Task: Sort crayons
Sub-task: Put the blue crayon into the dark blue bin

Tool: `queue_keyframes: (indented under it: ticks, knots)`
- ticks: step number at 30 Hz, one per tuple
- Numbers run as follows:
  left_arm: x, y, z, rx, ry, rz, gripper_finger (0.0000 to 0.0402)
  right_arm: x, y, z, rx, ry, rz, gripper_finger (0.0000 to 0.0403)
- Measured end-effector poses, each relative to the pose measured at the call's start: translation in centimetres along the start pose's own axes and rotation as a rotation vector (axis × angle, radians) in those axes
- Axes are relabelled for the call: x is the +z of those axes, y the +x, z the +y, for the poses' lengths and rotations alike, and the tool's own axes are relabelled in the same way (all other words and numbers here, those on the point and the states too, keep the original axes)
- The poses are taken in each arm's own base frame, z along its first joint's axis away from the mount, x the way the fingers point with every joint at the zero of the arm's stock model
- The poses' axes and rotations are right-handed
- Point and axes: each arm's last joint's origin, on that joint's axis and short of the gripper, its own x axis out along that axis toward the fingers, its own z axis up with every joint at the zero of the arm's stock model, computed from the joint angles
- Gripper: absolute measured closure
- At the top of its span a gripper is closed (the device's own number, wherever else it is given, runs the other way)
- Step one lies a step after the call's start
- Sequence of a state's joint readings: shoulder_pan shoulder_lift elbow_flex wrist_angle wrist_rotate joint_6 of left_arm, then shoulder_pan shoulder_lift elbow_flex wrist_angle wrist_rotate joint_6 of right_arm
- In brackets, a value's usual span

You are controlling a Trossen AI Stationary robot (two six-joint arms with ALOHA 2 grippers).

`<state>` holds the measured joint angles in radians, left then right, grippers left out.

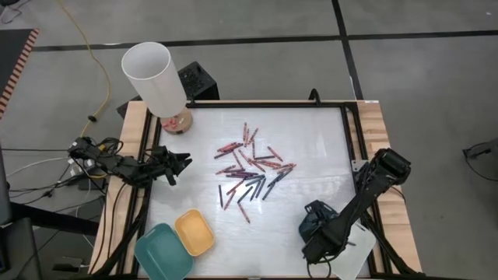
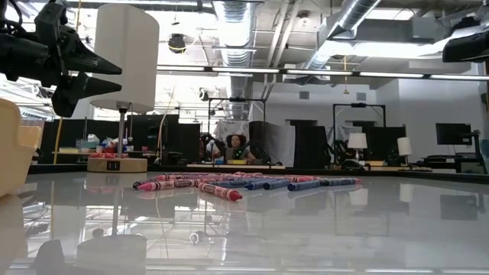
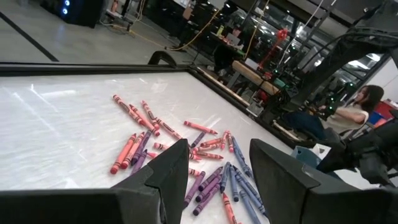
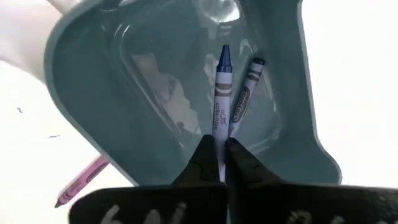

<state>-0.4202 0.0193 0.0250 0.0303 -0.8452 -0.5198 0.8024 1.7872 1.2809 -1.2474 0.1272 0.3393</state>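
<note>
The right gripper (image 4: 219, 155) hung over a dark tray (image 4: 93, 81) at the table's near right, fingers pinching a blue crayon (image 4: 222, 93); a second crayon (image 4: 244, 96) lay beside it. The left gripper (image 1: 180, 163) hovered at the left edge, fingers spread, empty. The remaining crayons (image 1: 250, 167) lay heaped mid-table.

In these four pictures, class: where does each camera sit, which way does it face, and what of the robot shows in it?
High view: overhead, facing straight down on the table; both arms show.
Low view: at tabletop height, facing level across to the room; the left gripper shows.
Left wrist view: on the left arm, facing past its open fingers.
Right wrist view: on the right arm, facing into a dark-blue tray; the right gripper is shut on a blue crayon.
Shared: high, low and left wrist views show the crayon pile.
</note>
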Motion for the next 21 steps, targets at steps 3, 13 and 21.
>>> queue_keyframes:
  ticks: [3,13,21]
  knots:
    - [0.0,0.0,0.0,0.0,0.0,0.0,0.0241,-0.2,1.0,0.1,0.006,0.0,-0.002,0.04]
    - [0.0,0.0,0.0,0.002,0.005,-0.001,0.0241,-0.6,3.4,0.5,0.06,0.004,-0.01,0.0396]
    - [0.0,0.0,0.0,0.004,0.011,-0.002,0.0241,-0.5,3.5,0.5,0.065,0.007,-0.025,0.0382]
